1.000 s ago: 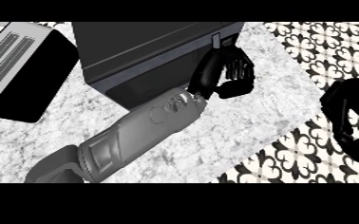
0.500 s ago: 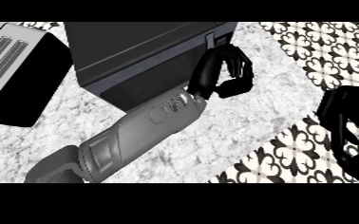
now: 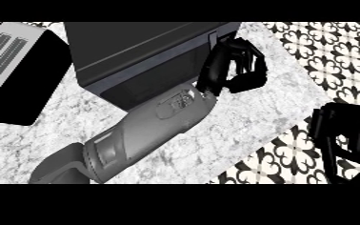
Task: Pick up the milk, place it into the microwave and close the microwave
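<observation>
Since a second ago the left hand [image 3: 235, 69], fingers curled on nothing, has pressed closer against the dark boxy microwave [image 3: 141, 52] at its right front corner. Door looks basically shut, so the task seems nearly done; right hand [image 3: 337, 140] sits at the right edge, can't tell its fingers.

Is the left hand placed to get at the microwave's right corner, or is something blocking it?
Probably yes. The left hand is already right beside the microwave at that corner, fingers curled, with nothing between them. The right hand rests off at the right edge.
</observation>
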